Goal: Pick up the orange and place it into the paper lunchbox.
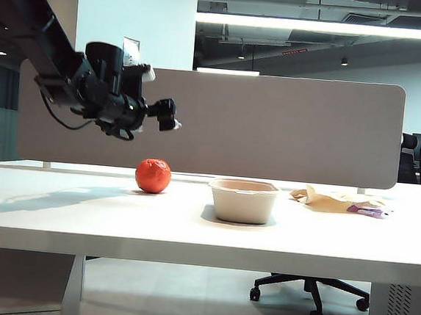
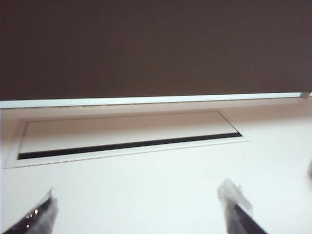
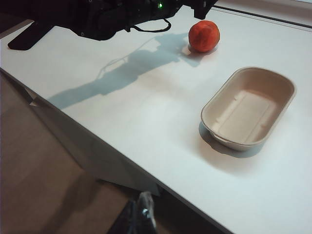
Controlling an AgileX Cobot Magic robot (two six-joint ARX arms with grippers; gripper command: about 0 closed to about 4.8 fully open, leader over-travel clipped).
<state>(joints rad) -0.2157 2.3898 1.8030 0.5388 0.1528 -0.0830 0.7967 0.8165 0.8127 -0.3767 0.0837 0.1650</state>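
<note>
Left gripper [image 1: 171, 117] up above white table [image 1: 58, 210], jaws spread wide, nothing between them, aimed level toward grey divider panel [image 1: 287, 127]. Round glossy red-orange orange [image 1: 153, 175] sits on table below, just ahead of fingertips; judged approach, descent needed. Shallow beige pulp-paper lunchbox [image 1: 243, 201] near orange, empty, ready as drop spot. Right gripper [image 3: 141, 214] parked off table edge, well apart; its jaws are shut, holding nothing.
</note>
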